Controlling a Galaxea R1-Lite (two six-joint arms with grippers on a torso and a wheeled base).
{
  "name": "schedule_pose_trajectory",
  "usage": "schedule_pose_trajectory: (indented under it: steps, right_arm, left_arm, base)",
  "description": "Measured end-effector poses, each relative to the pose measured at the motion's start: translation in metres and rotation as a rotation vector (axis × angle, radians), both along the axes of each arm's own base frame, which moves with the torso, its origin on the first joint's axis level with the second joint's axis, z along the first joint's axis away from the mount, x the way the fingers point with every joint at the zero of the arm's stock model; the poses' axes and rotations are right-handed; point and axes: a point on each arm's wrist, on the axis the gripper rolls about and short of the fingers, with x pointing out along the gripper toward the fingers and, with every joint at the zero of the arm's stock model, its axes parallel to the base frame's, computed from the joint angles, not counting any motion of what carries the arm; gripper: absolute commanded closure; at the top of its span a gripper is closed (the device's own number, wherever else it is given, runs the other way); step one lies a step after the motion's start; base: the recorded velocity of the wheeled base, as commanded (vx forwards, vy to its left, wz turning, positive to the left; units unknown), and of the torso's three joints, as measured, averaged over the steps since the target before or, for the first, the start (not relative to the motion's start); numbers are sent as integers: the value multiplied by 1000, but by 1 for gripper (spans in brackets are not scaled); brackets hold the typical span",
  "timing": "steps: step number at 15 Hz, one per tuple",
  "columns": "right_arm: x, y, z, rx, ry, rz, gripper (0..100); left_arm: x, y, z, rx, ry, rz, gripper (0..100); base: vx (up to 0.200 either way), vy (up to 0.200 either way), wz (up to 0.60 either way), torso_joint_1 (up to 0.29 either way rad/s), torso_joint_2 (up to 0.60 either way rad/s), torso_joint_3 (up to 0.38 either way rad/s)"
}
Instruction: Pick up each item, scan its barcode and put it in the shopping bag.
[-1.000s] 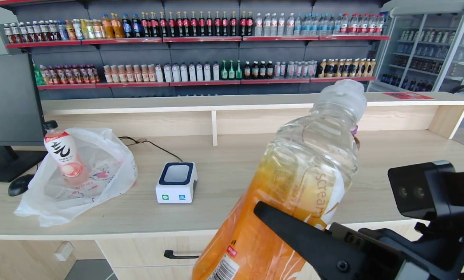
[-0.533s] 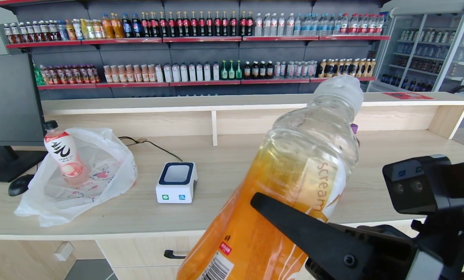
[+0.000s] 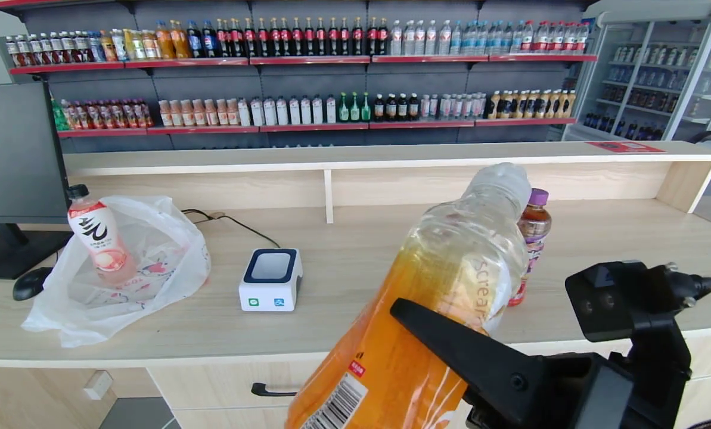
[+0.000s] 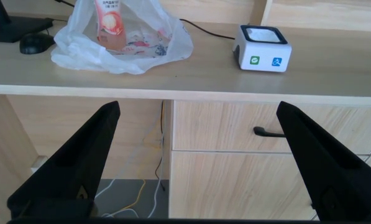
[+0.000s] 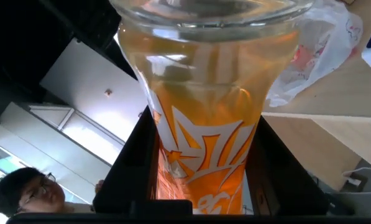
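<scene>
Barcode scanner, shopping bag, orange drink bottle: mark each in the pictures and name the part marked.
barcode scanner (image 3: 270,266), head view, its dark top window.
shopping bag (image 3: 179,245), head view, its plastic side wall.
orange drink bottle (image 3: 444,268), head view, its liquid-filled body.

On my feed the drink bottle is orange in its lower part and clear above, with white swirls on the label, a black-and-white barcode and a small red tag. The right gripper and left gripper are matte black. The shopping bag is translucent white with pink-red print; the bottle inside it is pale pink with a white label, black strokes and a black cap. The scanner is white with a navy frame and green and blue icons. The counter is pale wood grain.
</scene>
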Motion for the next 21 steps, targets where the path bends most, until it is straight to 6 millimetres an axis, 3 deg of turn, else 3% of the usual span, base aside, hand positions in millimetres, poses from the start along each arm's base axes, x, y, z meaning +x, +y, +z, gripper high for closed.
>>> schedule_pose_trajectory:
  steps: [5, 10, 15, 18, 21]
  right_arm:
    - [25, -20, -4, -44, -28, -146, 100]
    - [34, -19, -13, -224, -191, -238, 100]
    - [25, -25, -6, -319, -529, 4, 100]
    - [32, -33, -3, -387, -651, -80, 100]
    - [53, -46, -4, -513, -743, -260, 100]
  left_arm:
    - [0, 0, 0, 0, 0, 0, 0]
    - [0, 0, 0, 0, 0, 0, 0]
    - [0, 0, 0, 0, 0, 0, 0]
    - [0, 0, 0, 0, 0, 0, 0]
    - [0, 0, 0, 0, 0, 0, 0]
  base:
    - [0, 0, 0, 0, 0, 0]
    - [0, 0, 0, 0, 0, 0]
    - [0, 0, 0, 0, 0, 0]
    - [0, 0, 0, 0, 0, 0]
    - [0, 0, 0, 0, 0, 0]
